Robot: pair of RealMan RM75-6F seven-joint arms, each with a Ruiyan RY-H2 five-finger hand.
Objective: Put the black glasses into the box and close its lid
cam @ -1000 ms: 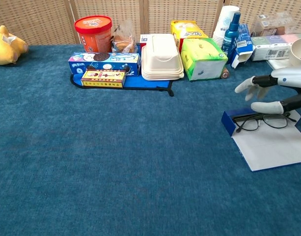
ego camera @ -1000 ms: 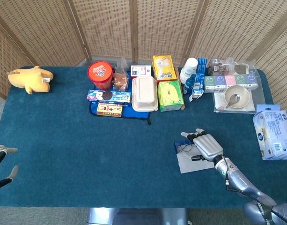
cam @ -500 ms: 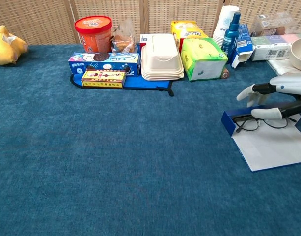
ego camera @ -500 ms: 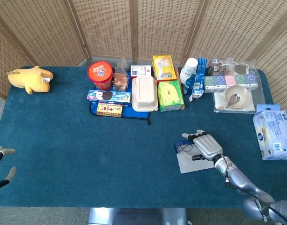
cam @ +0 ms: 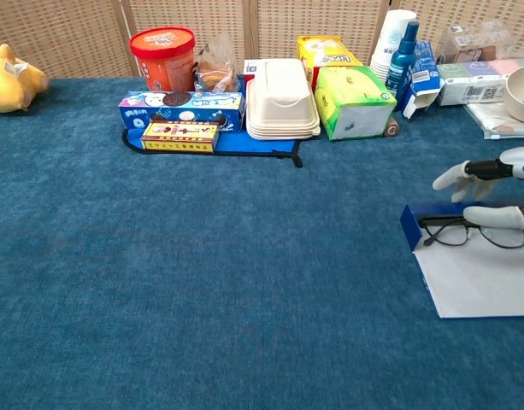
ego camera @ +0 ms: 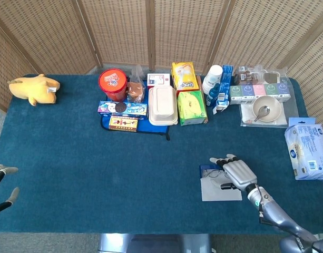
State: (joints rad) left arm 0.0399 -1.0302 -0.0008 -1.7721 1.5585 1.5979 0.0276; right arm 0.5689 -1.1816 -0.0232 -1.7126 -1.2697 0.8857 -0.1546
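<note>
The black glasses [cam: 456, 231] lie across the blue tray of the box [cam: 410, 225], whose white lid [cam: 482, 278] lies open flat on the near side. My right hand [cam: 491, 195] is over the glasses' right part, its thumb along the top of the frame and the other fingers spread above; it does not pinch them. From the head view the right hand [ego camera: 236, 173] covers only the upper right part of the box [ego camera: 220, 190], and the glasses [ego camera: 210, 172] peek out at its left. My left hand [ego camera: 0, 182] hangs empty at the table's near left edge, fingers apart.
Across the back stand a red tub [ego camera: 113, 84], snack boxes [ego camera: 123, 109], a white clamshell container [ego camera: 162, 105], green and yellow packs [ego camera: 191, 107], cups and a bottle [ego camera: 212, 98], and a bowl with a spoon [ego camera: 266, 108]. A yellow plush [ego camera: 35, 88] lies far left, a tissue pack [ego camera: 307, 152] far right.
My right hand has drawn back toward the near right, and the box with the glasses has slid along with it. The left hand has barely moved.
</note>
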